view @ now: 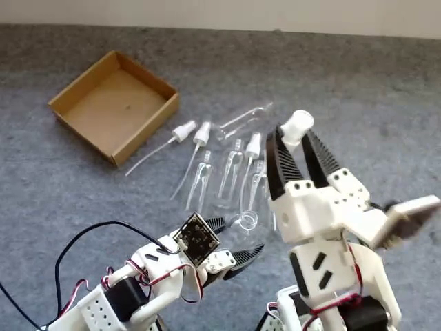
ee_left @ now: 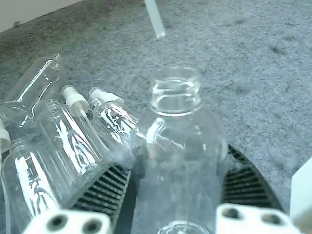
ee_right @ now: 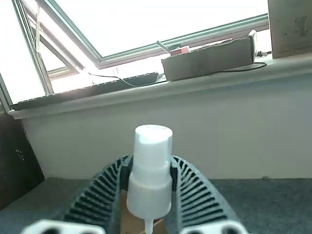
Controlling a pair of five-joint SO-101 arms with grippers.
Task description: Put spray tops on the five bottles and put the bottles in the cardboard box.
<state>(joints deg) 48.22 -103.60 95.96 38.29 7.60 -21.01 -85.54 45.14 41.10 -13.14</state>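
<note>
My left gripper (view: 240, 236) is shut on a clear bottle (view: 244, 221) that is held upright above the grey carpet; its open neck (ee_left: 175, 92) has no top. Above and to the right, my right gripper (view: 295, 134) is shut on a white spray top (view: 298, 126), also gripped between the ribbed fingers (ee_right: 195, 195) in the right wrist view (ee_right: 150, 168). A thin tube end (ee_left: 155, 22) hangs above the bottle. Several more clear bottles (view: 231, 169) and spray tops (view: 184, 131) lie in a row on the carpet. The cardboard box (view: 146, 138) sits far left.
Lying bottles (ee_left: 63, 136) crowd close beside the held bottle. The box is open and shallow, with nothing in it. Bare carpet stretches to the right of the arms and between the box and the left arm.
</note>
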